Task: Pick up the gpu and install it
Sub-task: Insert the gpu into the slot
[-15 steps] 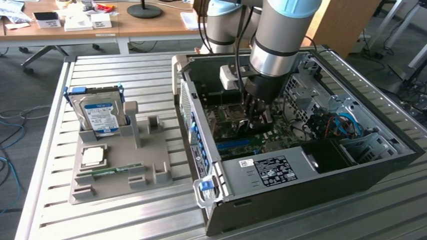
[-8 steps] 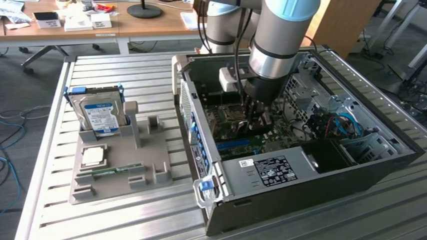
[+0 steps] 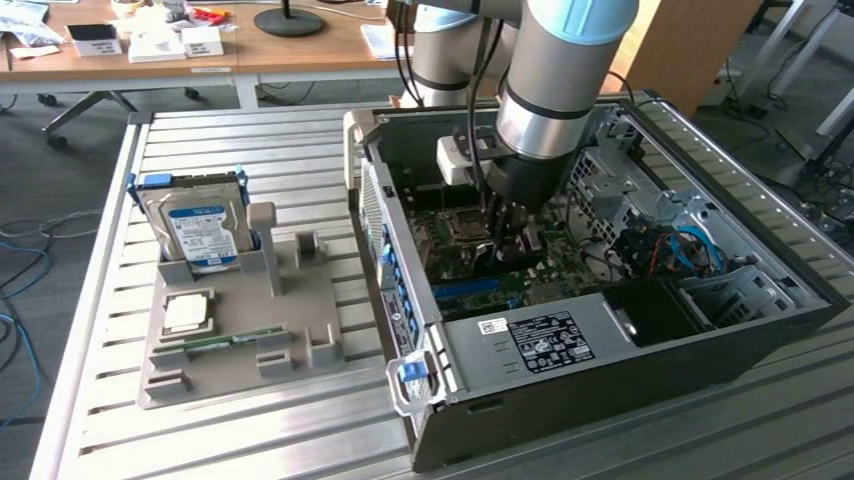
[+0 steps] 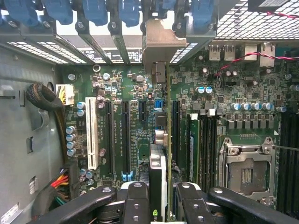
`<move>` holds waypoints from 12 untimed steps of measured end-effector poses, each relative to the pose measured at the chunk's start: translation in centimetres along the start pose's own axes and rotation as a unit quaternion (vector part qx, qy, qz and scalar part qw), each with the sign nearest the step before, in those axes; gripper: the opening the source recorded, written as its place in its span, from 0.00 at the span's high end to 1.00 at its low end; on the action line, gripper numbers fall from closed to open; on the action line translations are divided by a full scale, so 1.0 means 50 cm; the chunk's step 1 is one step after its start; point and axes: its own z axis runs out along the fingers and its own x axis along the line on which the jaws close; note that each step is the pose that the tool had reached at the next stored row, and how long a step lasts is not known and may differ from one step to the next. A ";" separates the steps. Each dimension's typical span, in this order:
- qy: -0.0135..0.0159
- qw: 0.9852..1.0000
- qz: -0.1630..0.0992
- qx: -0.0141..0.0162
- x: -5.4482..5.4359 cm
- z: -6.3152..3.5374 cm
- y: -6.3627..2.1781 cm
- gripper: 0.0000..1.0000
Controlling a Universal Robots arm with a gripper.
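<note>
- Exterior view's left: grey holder [image 3: 227, 385] on the slatted counter [image 3: 267, 440]. It carries a hard drive [image 3: 200, 230] standing on edge at the far end. A processor chip [image 3: 187, 312] and a green memory stick [image 3: 227, 340] lie flat nearer the camera.
- Pick-up reads as done: the gpu [image 4: 158, 186] is in the claw [image 3: 514, 245], not on the holder.
- Centre: computer case [image 3: 601, 390] lies open side up just beside the holder. The arm reaches down into it, with the claw low over the motherboard [image 3: 447, 240].
- Wrist view: the fingers [image 4: 135, 200] are clamped on either face of the gpu, which is held edge-up.
- The card runs from the claw to the case's rear wall. Its silver bracket [image 4: 159, 39] sits at the rear expansion openings, under the row of blue latches [image 4: 93, 11].
- The card lies parallel to the long black slots [image 4: 125, 135]. The white slot [image 4: 92, 135] is further off.
- The card's own body hides whether its connector edge has entered a slot, so cannot tell.
- Exterior view's right: power supply [image 3: 534, 340] and blue cables [image 3: 687, 250], apart from the arm.
- Judgement: lift and carry are finished and the card looks roughly lined up with the rear opening. Seating is not confirmed, and the grip is not yet let go
</note>
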 end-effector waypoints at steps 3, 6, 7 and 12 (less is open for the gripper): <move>0.000 1.000 0.000 0.000 0.000 0.000 0.001 0.73; 0.000 1.000 0.000 0.000 0.000 0.000 0.003 0.73; 0.000 1.000 0.000 0.000 0.000 0.000 0.003 0.73; 0.000 1.000 0.000 0.000 0.000 0.000 0.005 0.73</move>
